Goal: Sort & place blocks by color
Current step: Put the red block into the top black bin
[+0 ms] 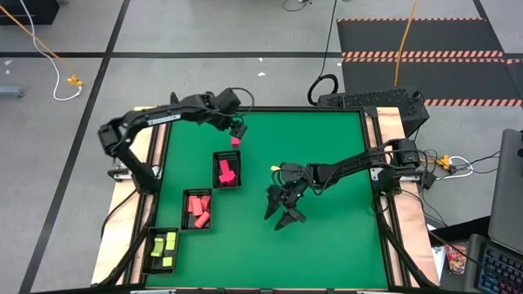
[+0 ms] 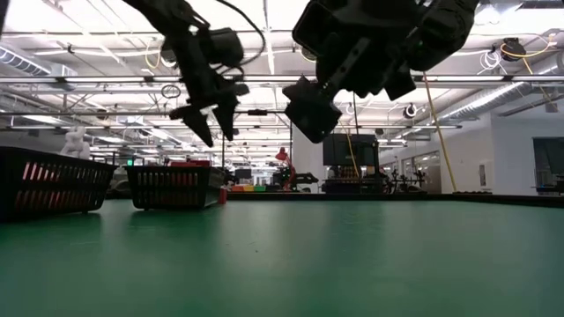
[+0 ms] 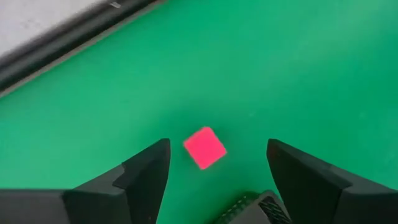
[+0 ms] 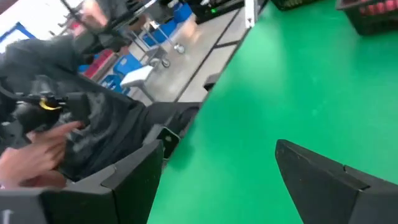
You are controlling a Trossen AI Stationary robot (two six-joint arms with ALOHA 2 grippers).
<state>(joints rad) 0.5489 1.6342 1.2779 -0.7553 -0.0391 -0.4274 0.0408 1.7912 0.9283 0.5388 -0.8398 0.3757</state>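
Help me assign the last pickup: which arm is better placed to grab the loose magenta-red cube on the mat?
Left. The left gripper hangs open right over the cube, which sits between its fingers. The right gripper, also open, is mid-table, well away from it.

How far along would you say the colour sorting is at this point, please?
Nearly finished. The three trays already hold sorted blocks: magenta, salmon and yellow. In hand: the left tool hangs open above the last loose magenta cube on the mat, near the magenta tray. Left to do: grip that cube and drop it in. The right tool waits open at mid-table, empty.
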